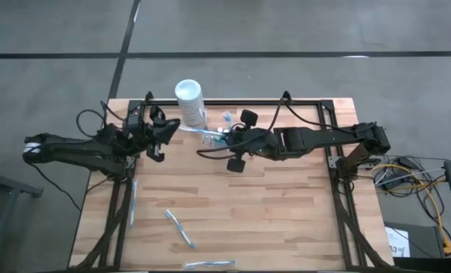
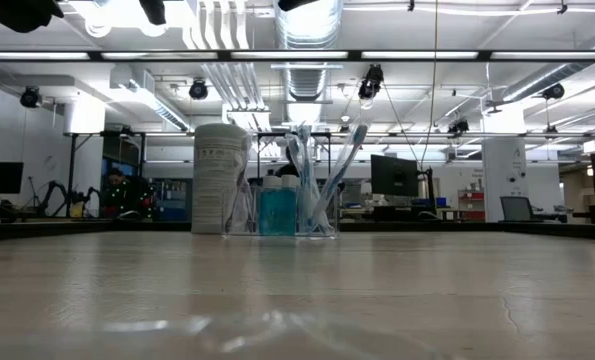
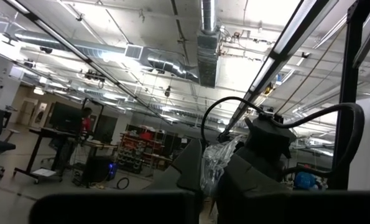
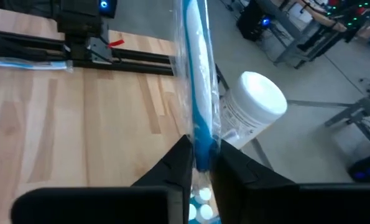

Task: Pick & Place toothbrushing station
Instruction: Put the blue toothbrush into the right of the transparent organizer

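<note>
left gripper (image 1: pixel 167 130): pinched on wrapper end | right gripper (image 4: pixel 200 167): clamped on wrapped toothbrush (image 4: pixel 196 81) | both beside holder (image 2: pixel 295 205), white cylinder (image 1: pixel 189 99)

The toothbrushing station (image 2: pixel 295 215), a small clear plastic holder, was seen standing upright at the table's far edge, with toothbrushes and a blue bottle inside.

Both arms reach inward near the table's far edge, left gripper (image 1: pixel 164 135) and right gripper (image 1: pixel 223 142) each with fingers nearly closed on a wrapped item.
</note>
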